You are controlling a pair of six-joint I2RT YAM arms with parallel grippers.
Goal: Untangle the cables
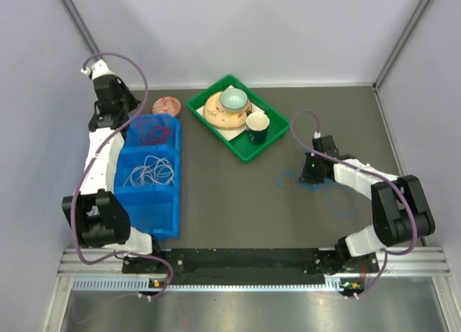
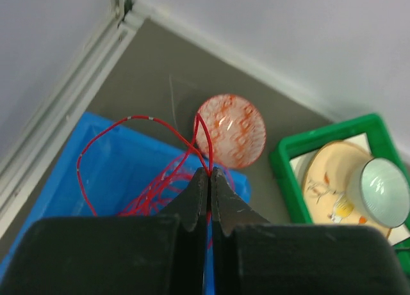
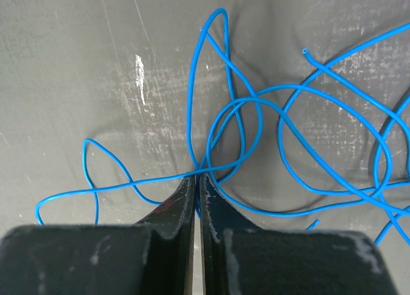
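Pincers on both arms are seen pressed tight, with no gap between the jaws. The left pincer (image 2: pixel 209 172) is held to the left of the green tray (image 1: pixel 209 88), and strands of the red cable (image 2: pixel 131 118) are pinched at its tips. From there the red cable arches up and falls back in loops below the fingers. The right pincer (image 3: pixel 197 176) is placed to the right of the tray and nearer the arm bases. It is closed on the blue cable (image 3: pixel 261 119), which is spread in loose, crossing loops on the grey table (image 1: pixel 238 202) around and beyond the fingertips.

Left of the tray a blue bin (image 1: pixel 155 217) is set, divided into compartments. The red cable is gathered in the compartment level with the tray, and the white cable (image 1: pixel 149 172) is coiled in the next compartment towards the bases. In the tray itself a plate (image 1: pixel 215 110) is laid with a pale bowl (image 1: pixel 233 98) on it, and a dark cup (image 1: pixel 257 127) is stood beside them. A round red-patterned object (image 1: pixel 166 105) is seen on the table between the tray and the far end of the bin.

White walls (image 1: pixel 252 29) are met just behind the tray and at both sides of the table. Bare grey surface is shown from the tray down to the near edge.
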